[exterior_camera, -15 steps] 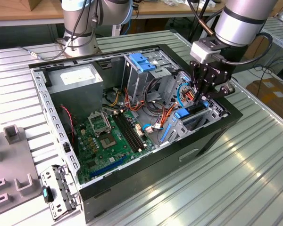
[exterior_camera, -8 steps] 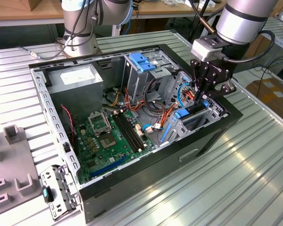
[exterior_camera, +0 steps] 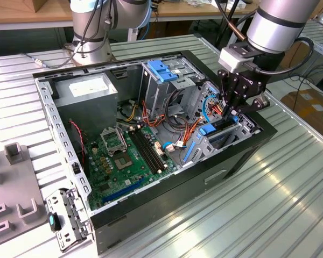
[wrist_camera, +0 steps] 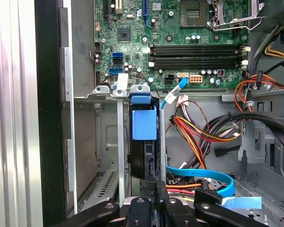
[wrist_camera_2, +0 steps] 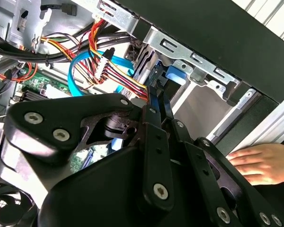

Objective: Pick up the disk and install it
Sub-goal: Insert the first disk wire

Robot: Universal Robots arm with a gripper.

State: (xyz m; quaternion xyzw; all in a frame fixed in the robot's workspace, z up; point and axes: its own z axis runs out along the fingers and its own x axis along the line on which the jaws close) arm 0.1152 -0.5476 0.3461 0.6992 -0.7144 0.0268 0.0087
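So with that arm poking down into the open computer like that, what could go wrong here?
Two things, I would guess. Loose cables and a blue ribbon cable lie right beside the disk, which stands edge-on in its slot; the tool could snag them. Also, a person's hand rests at the table edge near the arm, so a sudden move might hit it.

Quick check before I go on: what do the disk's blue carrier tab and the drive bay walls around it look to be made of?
The disk's blue carrier tab looks like moulded plastic: uniform matt blue, soft rounded edges, no glint. The bay walls look like bare sheet metal, probably galvanised steel: dull grey, thin folded edges, stamped slots and tabs. The gripper sits at the disk's edge; its links look like black-coated metal with silver screws.
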